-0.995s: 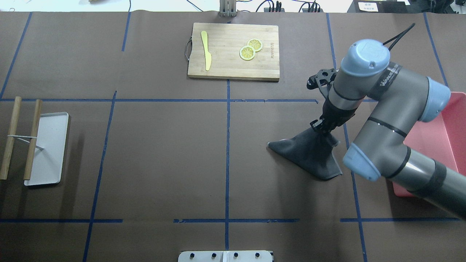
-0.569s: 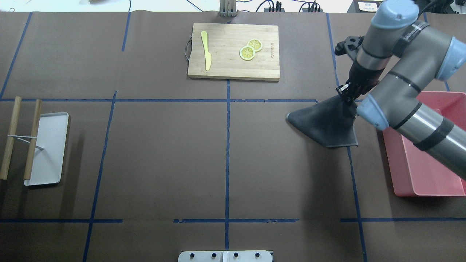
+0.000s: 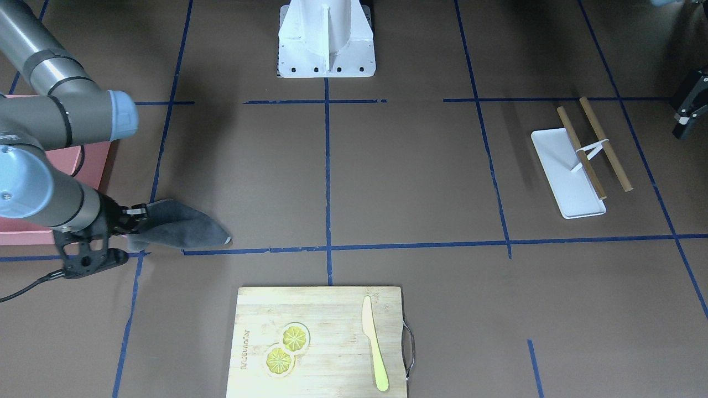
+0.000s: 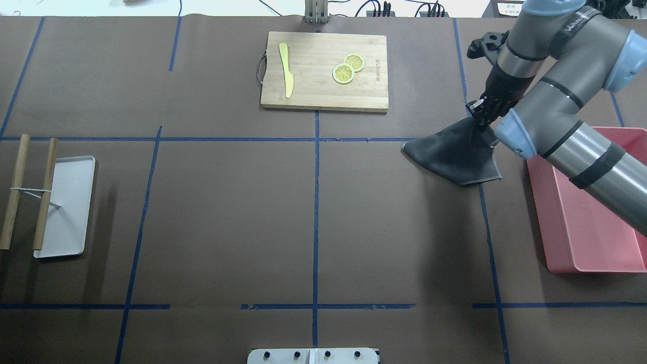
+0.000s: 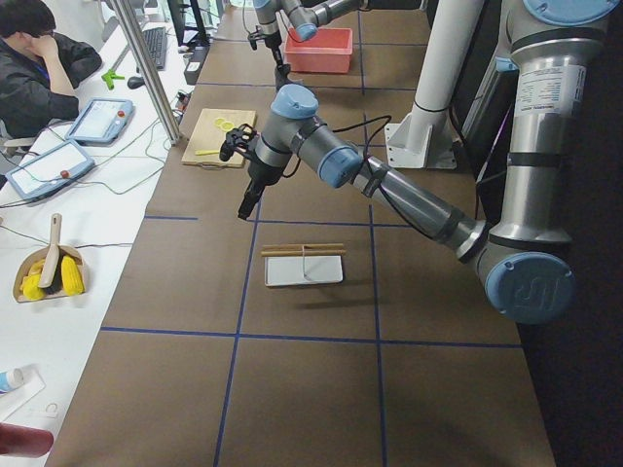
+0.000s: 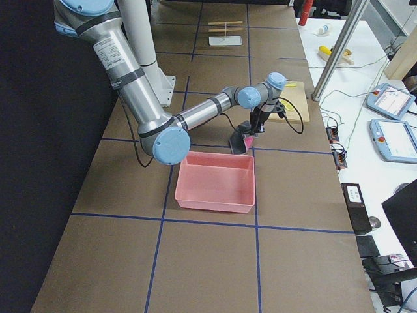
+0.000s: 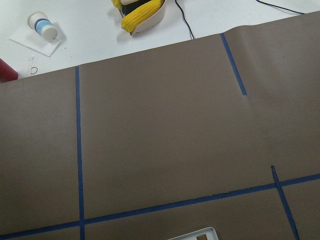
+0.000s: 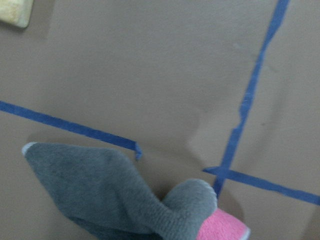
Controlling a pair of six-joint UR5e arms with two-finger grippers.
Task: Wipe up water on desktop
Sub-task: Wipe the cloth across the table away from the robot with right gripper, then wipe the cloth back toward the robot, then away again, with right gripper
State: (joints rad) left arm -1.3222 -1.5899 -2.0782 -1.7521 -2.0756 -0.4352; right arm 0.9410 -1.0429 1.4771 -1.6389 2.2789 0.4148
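The desktop [image 4: 227, 202] is dark brown with a grid of blue tape lines; I see no water on it. My right gripper [image 4: 480, 114] is shut on the top of a grey cloth [image 4: 452, 156], which fans out on the desktop near a tape crossing. The cloth also shows in the front view [image 3: 177, 229] and in the right wrist view [image 8: 100, 190], with a pink underside at its fold. My left gripper [image 3: 686, 119] hangs above the desktop beside the white tray, holding nothing that I can see. I cannot tell whether it is open.
A wooden cutting board [image 4: 323, 71] with a yellow knife and two lemon slices lies at the far middle. A pink bin [image 4: 581, 227] stands right of the cloth. A white tray [image 4: 65, 207] with two wooden sticks is at the left.
My right gripper has dragged the cloth across the desktop, away from the robot and to the right, up beside the pink bin's far corner.
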